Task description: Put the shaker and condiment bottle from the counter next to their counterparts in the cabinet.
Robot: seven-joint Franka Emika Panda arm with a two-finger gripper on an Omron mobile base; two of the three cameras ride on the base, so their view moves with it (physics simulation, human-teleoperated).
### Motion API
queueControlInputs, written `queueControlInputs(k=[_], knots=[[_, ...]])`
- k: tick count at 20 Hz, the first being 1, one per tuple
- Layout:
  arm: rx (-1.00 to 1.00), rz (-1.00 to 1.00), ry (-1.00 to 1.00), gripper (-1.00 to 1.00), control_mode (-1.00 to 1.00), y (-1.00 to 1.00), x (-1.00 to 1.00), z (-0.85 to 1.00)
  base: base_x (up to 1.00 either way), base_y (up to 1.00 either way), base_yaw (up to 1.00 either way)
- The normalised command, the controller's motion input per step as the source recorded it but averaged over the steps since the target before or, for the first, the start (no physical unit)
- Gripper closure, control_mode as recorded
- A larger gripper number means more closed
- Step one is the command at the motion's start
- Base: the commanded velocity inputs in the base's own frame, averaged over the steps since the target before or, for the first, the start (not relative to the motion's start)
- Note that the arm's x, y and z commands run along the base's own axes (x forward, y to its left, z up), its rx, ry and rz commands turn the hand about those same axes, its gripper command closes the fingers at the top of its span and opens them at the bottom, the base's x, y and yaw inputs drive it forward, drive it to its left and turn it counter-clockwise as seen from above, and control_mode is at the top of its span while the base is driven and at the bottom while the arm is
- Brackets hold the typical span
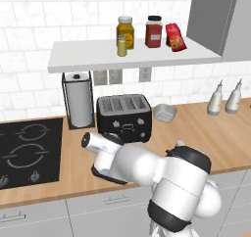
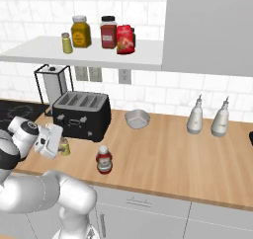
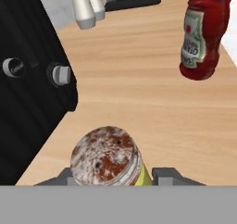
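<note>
Hand [image 2: 60, 145] reaches low and level over the worktop [image 2: 163, 159], its fingers [image 3: 169, 174] pressed against either side of the shaker [image 3: 107, 158] beside the black toaster [image 2: 81, 115].

**Counter and shelf: positions**

On the counter [image 2: 163, 159]: toaster [image 2: 81, 114] at left; shaker [image 2: 64, 146] just before it; condiment bottle [image 2: 104, 159] right of the shaker; bowl [image 2: 137, 118] behind. On the cabinet [image 2: 84, 53]: second shaker [image 2: 66, 43], jars, bag.

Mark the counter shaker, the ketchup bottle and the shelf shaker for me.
counter shaker [image 3: 106, 157], hand view, on its speckled cap.
ketchup bottle [image 2: 104, 160], right base view, on its red body.
shelf shaker [image 1: 121, 46], left base view, on its yellow-green body.
</note>
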Motion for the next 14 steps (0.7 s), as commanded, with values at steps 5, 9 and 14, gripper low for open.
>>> queueControlInputs(k=[5, 9, 14], knots=[[-0.01, 0.08, -0.1, 1.0, -1.0, 0.57, -0.1, 0.24, 0.0, 0.0, 0.0], [0.0, 0.14, -0.01, 1.0, -1.0, 0.47, 0.0, 0.74, 0.0, 0.0, 0.0], [0.0, 0.09, 0.0, 1.0, -1.0, 0.06, 0.0, 1.0, 0.0, 0.0, 0.0]])
